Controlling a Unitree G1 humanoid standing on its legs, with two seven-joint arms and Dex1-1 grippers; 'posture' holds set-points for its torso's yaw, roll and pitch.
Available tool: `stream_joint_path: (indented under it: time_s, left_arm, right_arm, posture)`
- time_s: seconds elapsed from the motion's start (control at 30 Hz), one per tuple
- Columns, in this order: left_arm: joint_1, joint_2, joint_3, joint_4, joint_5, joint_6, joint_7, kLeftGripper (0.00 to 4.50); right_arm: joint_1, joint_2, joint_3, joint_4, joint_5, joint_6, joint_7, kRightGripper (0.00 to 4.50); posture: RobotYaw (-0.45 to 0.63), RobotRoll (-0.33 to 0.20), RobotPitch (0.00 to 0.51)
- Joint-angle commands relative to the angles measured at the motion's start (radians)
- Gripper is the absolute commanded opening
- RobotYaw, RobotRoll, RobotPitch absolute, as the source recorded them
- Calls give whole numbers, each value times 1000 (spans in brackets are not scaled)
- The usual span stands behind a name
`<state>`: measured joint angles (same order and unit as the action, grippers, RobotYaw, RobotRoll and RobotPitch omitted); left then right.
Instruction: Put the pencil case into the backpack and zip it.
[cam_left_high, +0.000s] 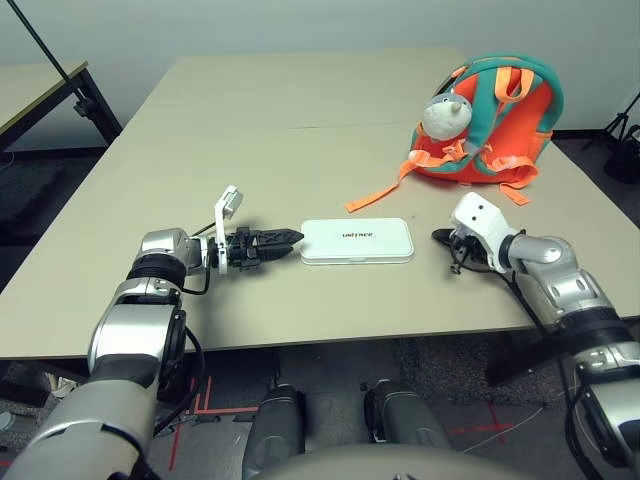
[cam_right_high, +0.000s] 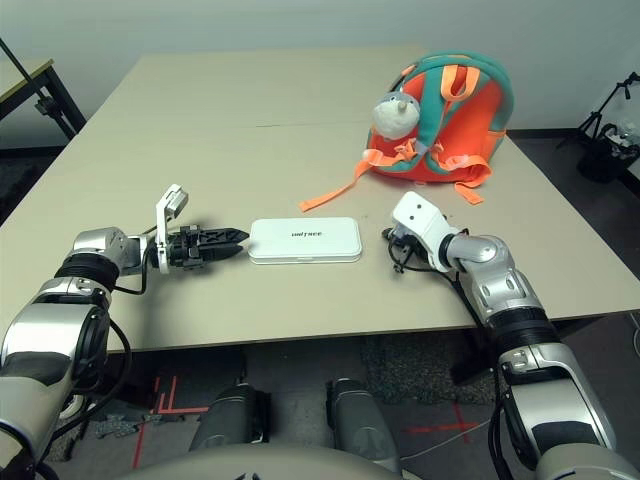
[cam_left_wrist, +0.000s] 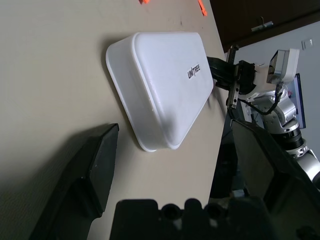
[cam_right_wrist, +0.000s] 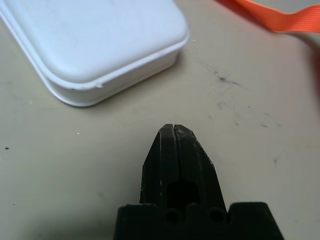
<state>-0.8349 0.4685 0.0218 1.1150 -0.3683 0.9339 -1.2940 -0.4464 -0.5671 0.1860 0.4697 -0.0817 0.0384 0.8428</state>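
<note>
The white pencil case (cam_left_high: 357, 241) lies flat near the table's front, dark lettering up. My left gripper (cam_left_high: 287, 239) lies level on the table at the case's left end, open; in the left wrist view its black fingers (cam_left_wrist: 95, 170) stand wide apart with the case (cam_left_wrist: 160, 80) just ahead of them. Just off the case's right end, my right gripper (cam_left_high: 441, 237) rests on the table, shut and holding nothing, its fingertips (cam_right_wrist: 172, 131) pressed together. The orange backpack (cam_left_high: 495, 120) with teal trim and a grey plush head (cam_left_high: 445, 115) stands at the back right.
A loose orange strap (cam_left_high: 375, 195) trails from the backpack across the table toward the case. A second table (cam_left_high: 30, 90) stands at far left. A dark stand (cam_left_high: 622, 135) is beyond the table's right edge. The table's front edge (cam_left_high: 320, 345) runs close behind my grippers.
</note>
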Motion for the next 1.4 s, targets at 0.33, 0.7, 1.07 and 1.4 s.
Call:
stream_joint_path:
  time_s: [0.33, 0.7, 1.07, 1.4]
  left_arm:
    - [-21, 4, 28, 37, 39, 4, 29, 4500]
    - [-26, 8, 34, 47, 48, 22, 20, 4500]
    - [-34, 11, 39, 49, 45, 69, 3, 4500]
    - [-21, 10, 24, 42, 47, 126, -32, 4500]
  right_arm:
    - [-60, 72, 89, 20, -59, -42, 25, 28]
    - [-80, 118, 145, -9, -86, -61, 71, 28]
    - [-121, 179, 183, 12, -118, -96, 96, 28]
    - [-142, 197, 186, 31, -129, -136, 126, 28]
  posture:
    - [-155, 0, 0]
    - [-154, 0, 0]
    - [-154, 0, 0]
    - [-160, 0, 0]
